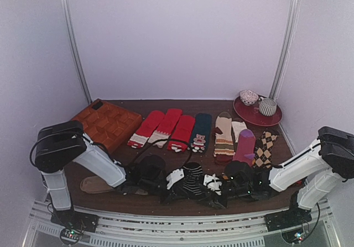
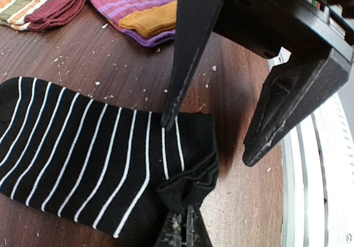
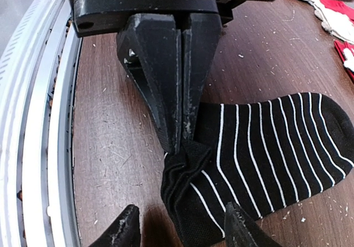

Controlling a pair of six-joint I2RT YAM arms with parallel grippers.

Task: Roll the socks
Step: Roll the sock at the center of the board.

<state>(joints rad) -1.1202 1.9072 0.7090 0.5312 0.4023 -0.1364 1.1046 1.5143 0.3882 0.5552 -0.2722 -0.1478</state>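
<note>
Mine: left gripper [image 2: 180, 231] and right gripper [image 3: 182, 222], two in all. One black striped sock [image 2: 83, 147], three red socks [image 1: 166, 126], one each of teal sock [image 1: 200, 128], brown-striped sock [image 1: 224, 140], cream sock [image 1: 239, 127], purple sock [image 1: 244, 145], argyle sock [image 1: 265, 147], tan sock [image 1: 94, 185]. Two cups [image 1: 249, 96], one red plate [image 1: 260, 117], one brown tray [image 1: 108, 124].

Three red socks [image 1: 167, 126] lie side by side on the brown table [image 1: 166, 105]. An orange tray [image 1: 108, 124] sits left of them. Two cups [image 1: 248, 96] stand on a red plate [image 1: 255, 116] in the far right corner.
</note>
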